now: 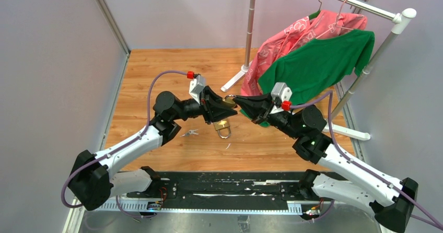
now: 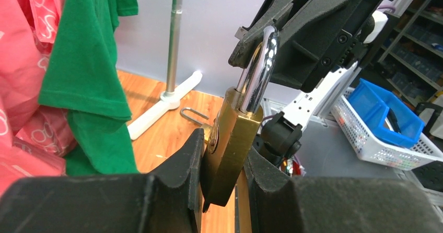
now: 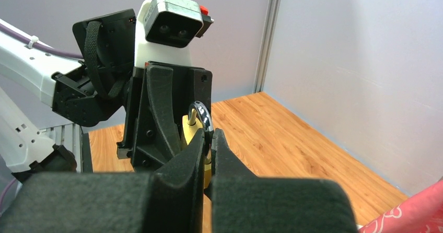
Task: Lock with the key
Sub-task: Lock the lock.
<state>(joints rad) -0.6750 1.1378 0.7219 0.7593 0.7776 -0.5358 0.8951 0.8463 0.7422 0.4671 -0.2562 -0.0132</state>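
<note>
Your left gripper [image 2: 224, 157]: jaws pinching the brass padlock [image 2: 232, 134] by its body. Right gripper [image 3: 209, 140]: jaws pressed on the shackle [image 2: 256, 71], above the desk [image 1: 156, 71].

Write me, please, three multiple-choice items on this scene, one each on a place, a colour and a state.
1. The clothes rack stands A) at the far right of the table; B) at its near left; C) at its middle.
2. The shirt in front of the pink garment is A) blue; B) green; C) yellow.
3. The left pincer is A) open and empty; B) flat on the table; C) shut on the padlock.
Key: 1 A, the top view shows it there; 2 B, plainly green; 3 C, its fingers clamp the brass body.
</note>
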